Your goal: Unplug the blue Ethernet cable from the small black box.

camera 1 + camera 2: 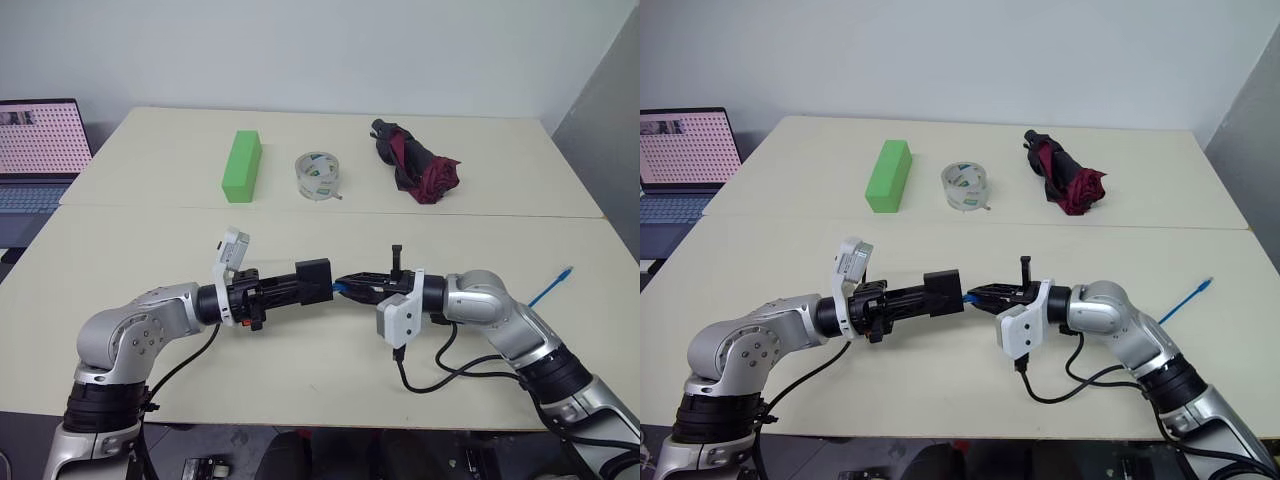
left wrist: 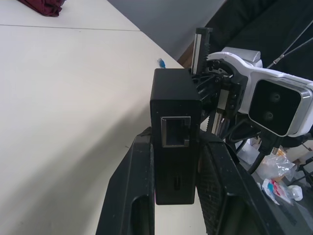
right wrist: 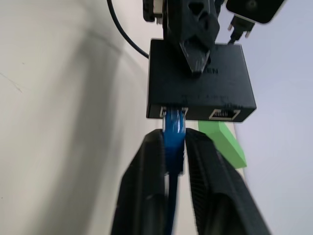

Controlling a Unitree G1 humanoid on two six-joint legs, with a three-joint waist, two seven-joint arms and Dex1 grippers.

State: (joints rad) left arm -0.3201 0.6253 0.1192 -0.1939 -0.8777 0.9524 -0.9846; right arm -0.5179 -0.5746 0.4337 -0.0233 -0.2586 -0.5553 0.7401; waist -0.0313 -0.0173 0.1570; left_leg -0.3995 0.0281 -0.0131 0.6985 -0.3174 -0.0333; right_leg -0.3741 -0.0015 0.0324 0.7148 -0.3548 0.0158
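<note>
Midair, small black box [image 1: 314, 278], blue Ethernet cable [image 3: 173, 128] seemingly plugged, table edge [image 1: 300, 424] near

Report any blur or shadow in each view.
Right wrist view: the fingers and blue Ethernet cable are soft, the small black box sharper. Left wrist view: a broad shadow crosses the table. Eye views: even light, faint shadows.

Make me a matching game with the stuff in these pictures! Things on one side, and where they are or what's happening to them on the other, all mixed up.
Things:
1. small black box
2. blue Ethernet cable
3. green block
4. tape roll

Places or states:
A. lying near the table's far edge, left of the tape
B. held in the left gripper
C. between the green block and the folded umbrella
D. plugged into the box, between the right gripper's fingers

Pairs: 1-B, 2-D, 3-A, 4-C
</note>
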